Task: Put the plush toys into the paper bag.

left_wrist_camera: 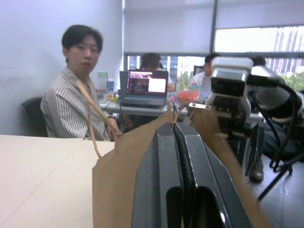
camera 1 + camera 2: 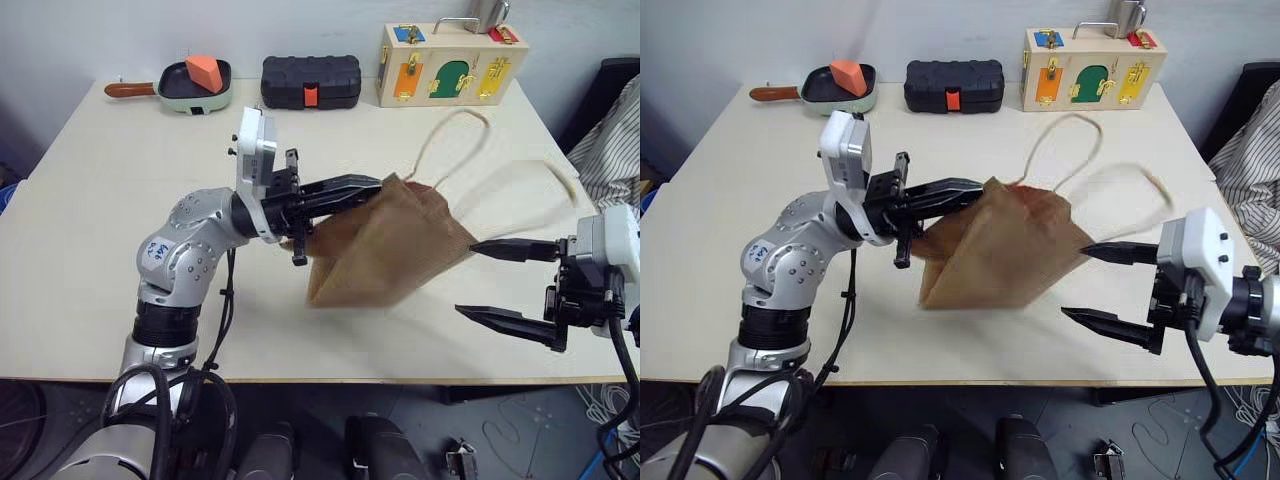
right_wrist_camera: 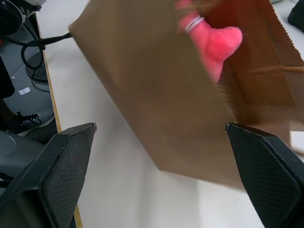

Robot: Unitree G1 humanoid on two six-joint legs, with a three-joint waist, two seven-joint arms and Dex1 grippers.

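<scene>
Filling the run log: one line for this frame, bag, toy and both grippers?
left gripper: shut on paper bag rim, bag lifted | right gripper: open, empty, beside bag | pink plush toy: inside bag

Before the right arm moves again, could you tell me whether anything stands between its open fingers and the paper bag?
Nothing visible does. The right gripper is open beside the paper bag, which the left gripper holds by its rim. A pink plush toy shows inside the bag's mouth.

Probably an office doubling as a robot lab: people (image 1: pixel 71 95) sit at desks with a laptop (image 1: pixel 142 88) before large windows (image 1: pixel 259 40).
</scene>
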